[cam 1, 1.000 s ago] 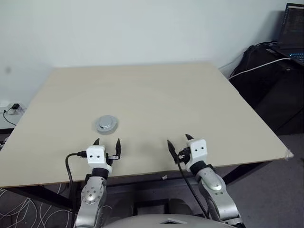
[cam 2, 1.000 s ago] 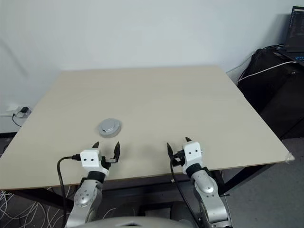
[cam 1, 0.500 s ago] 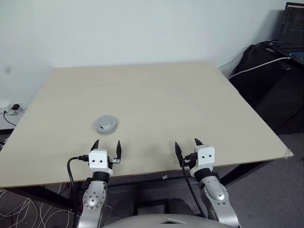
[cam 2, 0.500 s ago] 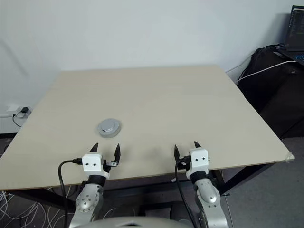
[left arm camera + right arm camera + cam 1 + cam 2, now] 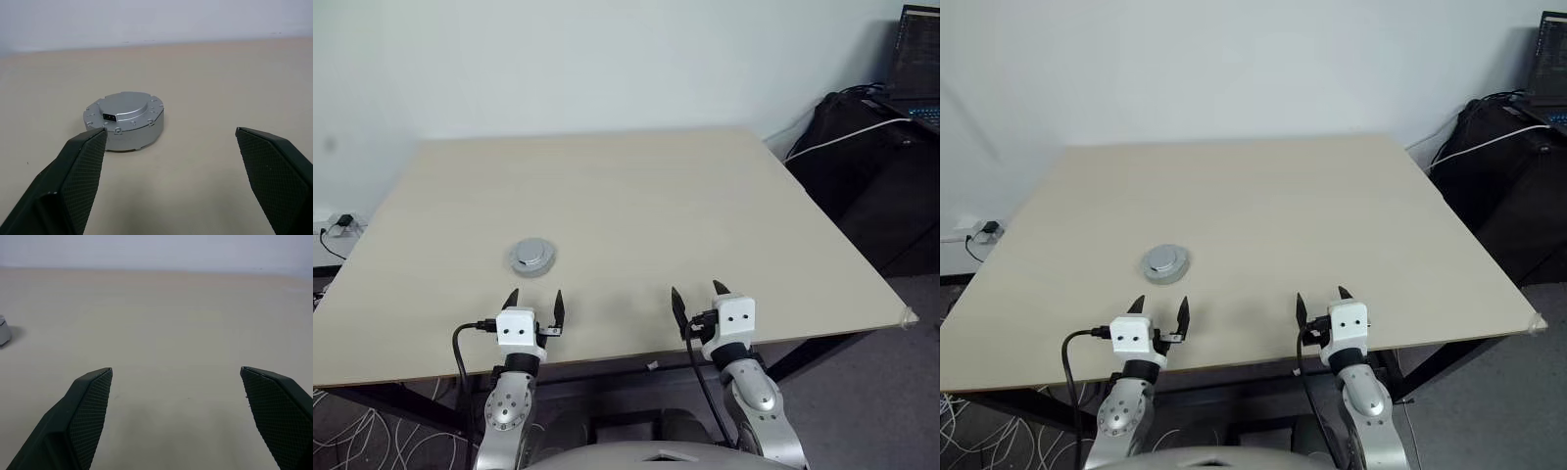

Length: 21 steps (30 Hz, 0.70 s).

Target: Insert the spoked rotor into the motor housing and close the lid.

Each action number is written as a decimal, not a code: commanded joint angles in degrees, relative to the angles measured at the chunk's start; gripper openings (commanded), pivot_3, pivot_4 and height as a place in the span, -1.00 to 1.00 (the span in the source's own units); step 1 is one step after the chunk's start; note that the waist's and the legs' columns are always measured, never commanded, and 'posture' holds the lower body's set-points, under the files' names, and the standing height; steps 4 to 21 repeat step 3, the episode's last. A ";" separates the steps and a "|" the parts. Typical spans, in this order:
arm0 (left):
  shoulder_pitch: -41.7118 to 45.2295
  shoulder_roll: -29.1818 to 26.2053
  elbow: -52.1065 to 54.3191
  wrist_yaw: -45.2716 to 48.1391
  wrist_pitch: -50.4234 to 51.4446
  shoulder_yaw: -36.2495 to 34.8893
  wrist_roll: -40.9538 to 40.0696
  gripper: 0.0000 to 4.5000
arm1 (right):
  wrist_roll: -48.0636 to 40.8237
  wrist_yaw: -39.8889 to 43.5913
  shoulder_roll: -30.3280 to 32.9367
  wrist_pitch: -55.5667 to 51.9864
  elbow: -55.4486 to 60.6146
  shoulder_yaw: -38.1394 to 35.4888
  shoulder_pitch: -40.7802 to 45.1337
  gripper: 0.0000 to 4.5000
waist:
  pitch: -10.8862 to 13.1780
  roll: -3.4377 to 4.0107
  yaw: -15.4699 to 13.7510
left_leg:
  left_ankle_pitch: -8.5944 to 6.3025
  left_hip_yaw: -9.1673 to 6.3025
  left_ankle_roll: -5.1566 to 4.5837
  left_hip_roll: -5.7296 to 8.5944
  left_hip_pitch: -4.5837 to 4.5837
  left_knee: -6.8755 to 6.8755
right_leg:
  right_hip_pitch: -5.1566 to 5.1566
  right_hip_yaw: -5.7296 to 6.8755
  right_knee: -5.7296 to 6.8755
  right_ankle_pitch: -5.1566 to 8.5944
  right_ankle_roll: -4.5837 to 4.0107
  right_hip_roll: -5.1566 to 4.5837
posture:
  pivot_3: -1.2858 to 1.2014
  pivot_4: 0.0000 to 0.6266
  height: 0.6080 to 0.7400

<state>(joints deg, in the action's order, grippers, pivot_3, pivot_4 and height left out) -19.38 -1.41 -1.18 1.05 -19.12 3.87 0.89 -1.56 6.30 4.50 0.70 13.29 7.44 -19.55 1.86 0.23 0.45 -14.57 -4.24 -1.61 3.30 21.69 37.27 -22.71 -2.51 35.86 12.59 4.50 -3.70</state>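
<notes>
I am looking down over a pale wooden tabletop point(image 5: 636, 196) standing against a plain white wall point(image 5: 607, 59). A laptop point(image 5: 915, 69) is glowing on dark furniture point(image 5: 871, 176) off to my right, with a white cable point(image 5: 832, 137) trailing across it. Grey floor point(image 5: 871, 411) is showing below, white wires point(image 5: 352, 431) are lying at my left, and a wall socket point(image 5: 337, 223) is sitting low.

I am not finding any text, label, brand or number that I can read here. The laptop screen point(image 5: 916, 44) at the far right is showing lines of writing, but they are too small to read. The silver motor assembly point(image 5: 124, 120) is carrying no marking that I can make out.
</notes>
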 commanded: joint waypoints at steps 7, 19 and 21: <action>0.62 0.58 0.57 0.68 -1.26 -0.45 -0.99 0.97 | -0.46 0.56 0.34 0.61 1.94 -0.63 0.08 1.00 | 0.00 0.00 0.00 | 0.00 0.00 0.00 0.00 0.00 0.00 | 0.00 0.00 0.00 0.00 0.00 0.01 | 0.03 -1.00 1.00; 0.62 0.58 0.57 0.68 -1.26 -0.45 -0.99 0.97 | -0.46 0.56 0.34 0.61 1.94 -0.63 0.08 1.00 | 0.00 0.00 0.00 | 0.00 0.00 0.00 0.00 0.00 0.00 | 0.00 0.00 0.00 0.00 0.00 0.01 | 0.03 -1.00 1.00; 0.62 0.58 0.57 0.68 -1.26 -0.45 -0.99 0.97 | -0.46 0.56 0.34 0.61 1.94 -0.63 0.08 1.00 | 0.00 0.00 0.00 | 0.00 0.00 0.00 0.00 0.00 0.00 | 0.00 0.00 0.00 0.00 0.00 0.01 | 0.03 -1.00 1.00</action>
